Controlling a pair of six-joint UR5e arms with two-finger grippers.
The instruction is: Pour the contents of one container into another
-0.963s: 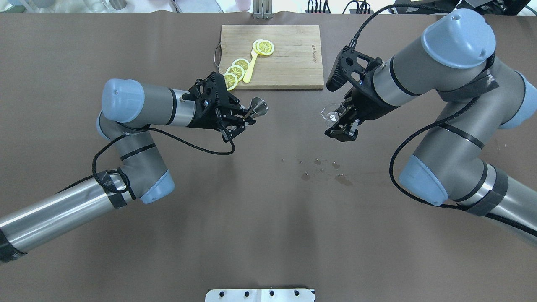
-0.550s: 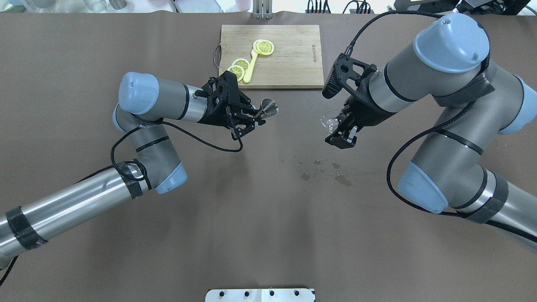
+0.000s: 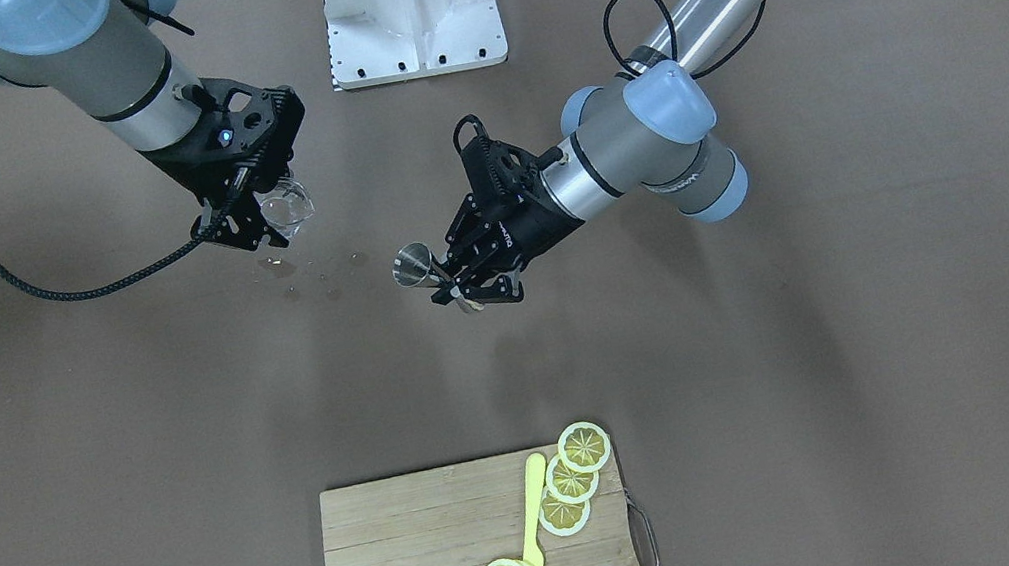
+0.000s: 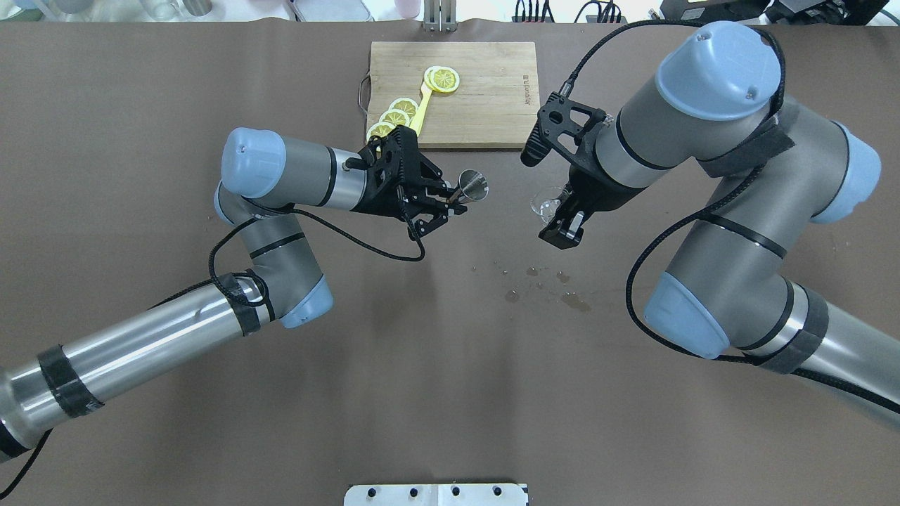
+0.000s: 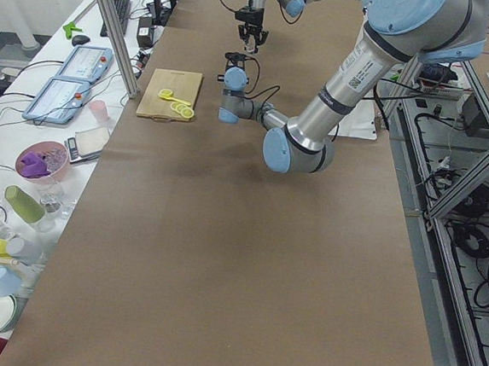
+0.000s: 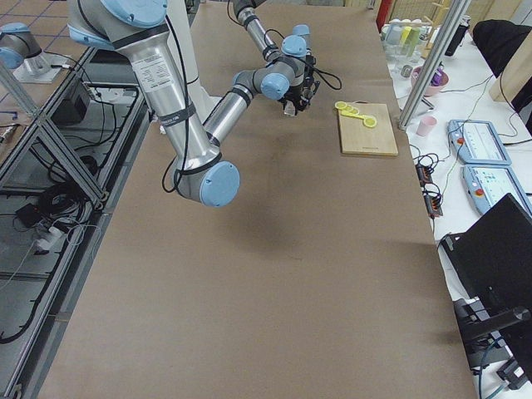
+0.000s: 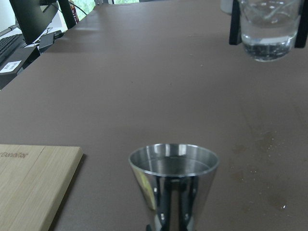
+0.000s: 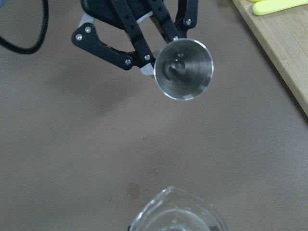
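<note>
A small steel jigger [image 4: 472, 187] hangs above the table, and my left gripper [image 4: 452, 199] is shut on its narrow lower part. The cup stands upright in the left wrist view [image 7: 174, 180], and its open mouth faces the right wrist camera [image 8: 184, 69]. A clear glass beaker [image 4: 545, 203] with a little clear liquid in the bottom [image 7: 267, 29] is held off the table, with my right gripper [image 4: 560, 213] shut on it. Jigger and glass are apart, with a gap of bare table between them [image 3: 414, 265] [image 3: 287, 206].
A wooden cutting board [image 4: 485, 91] lies at the far middle with lemon slices [image 4: 443, 79] and a yellow utensil [image 4: 420, 112] on it. Wet spots [image 4: 541, 284] mark the brown table below the gap. The robot's white base plate [image 4: 436, 494] sits at the near edge.
My left arm has carried the jigger to the right and my right arm has held the glass nearly still. The gap between the two has narrowed.
</note>
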